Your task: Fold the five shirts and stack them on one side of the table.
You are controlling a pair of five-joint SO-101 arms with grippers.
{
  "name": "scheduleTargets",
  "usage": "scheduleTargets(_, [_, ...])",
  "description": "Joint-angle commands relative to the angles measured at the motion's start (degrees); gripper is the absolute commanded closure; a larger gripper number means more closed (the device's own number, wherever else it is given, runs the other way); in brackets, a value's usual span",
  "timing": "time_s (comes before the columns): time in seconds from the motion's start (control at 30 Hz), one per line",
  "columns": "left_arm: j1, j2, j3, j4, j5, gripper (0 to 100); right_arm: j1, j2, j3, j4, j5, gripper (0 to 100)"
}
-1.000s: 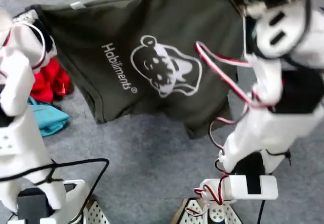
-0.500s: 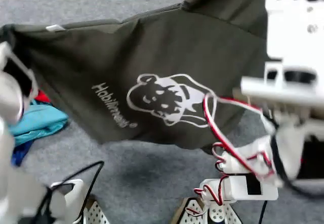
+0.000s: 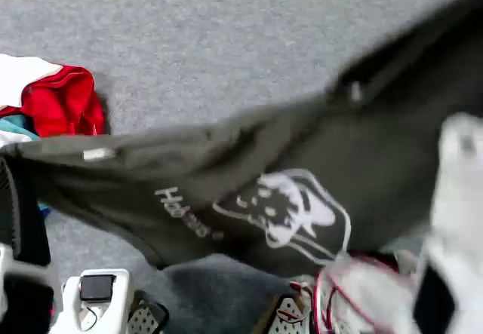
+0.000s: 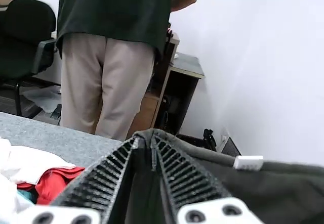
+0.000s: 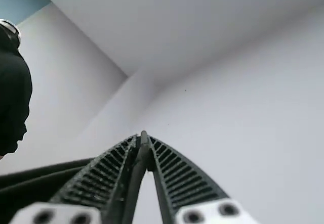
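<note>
A dark olive shirt [image 3: 302, 168] with a white print hangs stretched in the air across the high view, its top edge running from low on the left to high on the right. My left gripper [image 4: 152, 139] is shut on the shirt's edge [image 4: 263, 188], next to a small white label [image 4: 248, 162]. My right gripper [image 5: 143, 140] is shut on another part of the dark edge [image 5: 40, 176] and points up at a pale wall. A red shirt [image 3: 64, 104], a white one [image 3: 19, 70] and a teal one [image 3: 15, 127] lie bunched at the table's left side.
The grey table top [image 3: 226, 55] lies bare behind the raised shirt. An arm base [image 3: 94, 296] stands at the near left edge. A white arm body [image 3: 460, 198] rises close to the camera at the right, with red and white cables [image 3: 339, 281] below it.
Both arms have lifted the olive shirt up off the table and toward the camera. It now hangs taut between them, and the red, white and teal shirts at the left are uncovered.
</note>
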Motion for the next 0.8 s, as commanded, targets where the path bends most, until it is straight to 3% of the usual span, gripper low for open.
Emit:
scheduleTargets(0.0, [0.9,-1.0,2.9,0.4,-0.4,98,1.3,-1.9,0.6,3.3,4.0,99.4])
scheduleTargets(0.23, [1.0,-0.4,10.8,-1.3,-0.3,98,1.0,1.0,8.0,4.5,7.1,99.4])
scheduleTargets(0.4, [0.6,-0.5,26.8,-16.7,-0.2,98,-0.4,5.6,17.5,3.3,6.8,99.4])
scheduleTargets(0.67, [0.4,1.5,55.6,-48.2,-0.4,98,-4.5,16.0,27.8,-5.2,6.6,99.4])
scheduleTargets(0.77, [-0.8,6.5,57.1,-52.5,-0.4,98,-4.6,21.3,30.5,-10.9,6.6,99.4])
